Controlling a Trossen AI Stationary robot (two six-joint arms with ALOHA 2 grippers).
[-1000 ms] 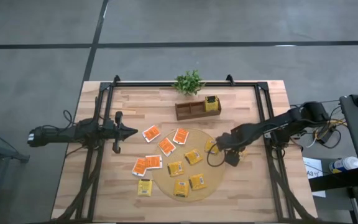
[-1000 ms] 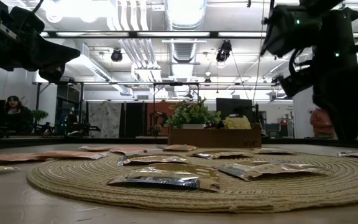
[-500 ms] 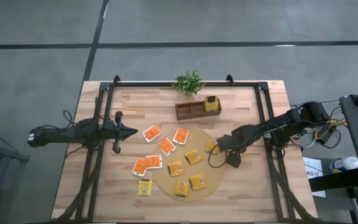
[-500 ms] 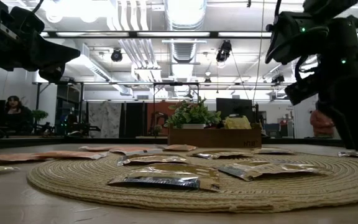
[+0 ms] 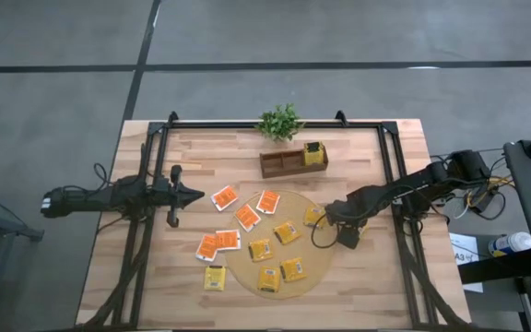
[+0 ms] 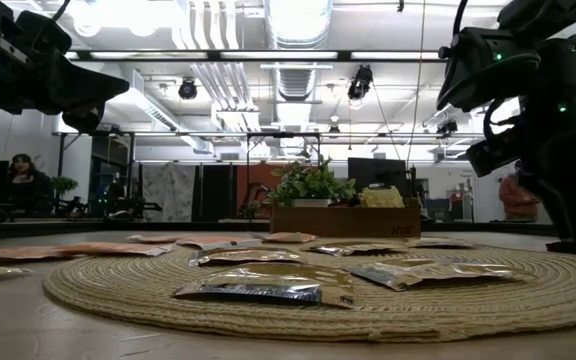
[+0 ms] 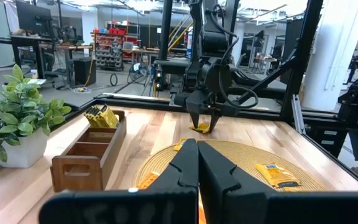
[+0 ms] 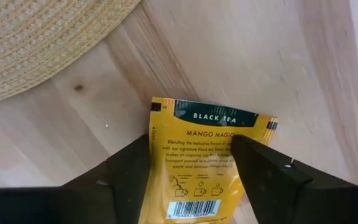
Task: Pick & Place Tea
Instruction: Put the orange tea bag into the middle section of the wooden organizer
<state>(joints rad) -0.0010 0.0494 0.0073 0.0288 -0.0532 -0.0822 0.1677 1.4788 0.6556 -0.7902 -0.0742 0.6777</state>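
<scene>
The right gripper point(image 8: 191, 168) stands spread astride a yellow tea packet point(image 8: 207, 163) lying on bare wood just right of the mat point(image 5: 247, 267), centre-right in the high view. Its long axis seems to run between the fingers, though contact is unclear. The left gripper point(image 7: 197, 171), clenched empty, waits far left.

Round woven mat point(image 5: 313, 267), potted plant point(image 5: 279, 122), wooden tray point(image 5: 279, 165)

Yellow tea packet point(image 8: 201, 165) with dark green band and white lettering, on pale wood table point(image 8: 303, 74). Orange-red, white-edged packets point(image 5: 224, 196) on and beside woven tan mat point(image 5: 321, 267); yellow, dark-marked ones on it. Green plant point(image 5: 280, 122) beyond brown box point(image 5: 279, 164).
</scene>
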